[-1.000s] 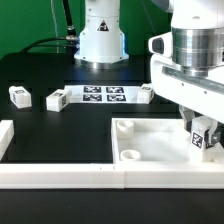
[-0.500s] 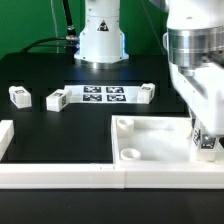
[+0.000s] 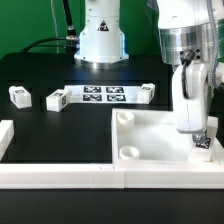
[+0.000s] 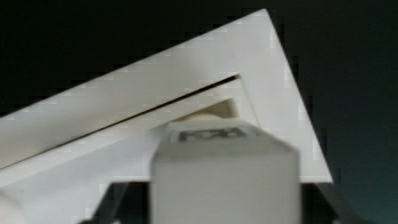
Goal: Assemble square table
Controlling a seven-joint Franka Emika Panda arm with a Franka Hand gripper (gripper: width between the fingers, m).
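Note:
The square table top (image 3: pixel 160 135) is a white tray with a raised rim and lies at the exterior view's lower right, with round sockets (image 3: pixel 128 155) in its corners. My gripper (image 3: pixel 201 132) is shut on a white tagged leg block (image 3: pixel 203 143) and holds it upright in the tray's near right corner. In the wrist view the leg block (image 4: pixel 222 165) fills the middle between my dark fingers (image 4: pixel 125 205), and a corner of the table top (image 4: pixel 214 85) lies beyond it. Three more leg blocks lie on the black table: (image 3: pixel 19 95), (image 3: pixel 58 99), (image 3: pixel 147 92).
The marker board (image 3: pixel 104 95) lies at the back centre, in front of the arm's base (image 3: pixel 100 40). A long white border bar (image 3: pixel 60 176) runs along the front edge and another (image 3: pixel 5 135) stands at the left.
My wrist has turned and the hand has stayed in place. The leg block has stayed at the same height in the tray's near right corner, still held.

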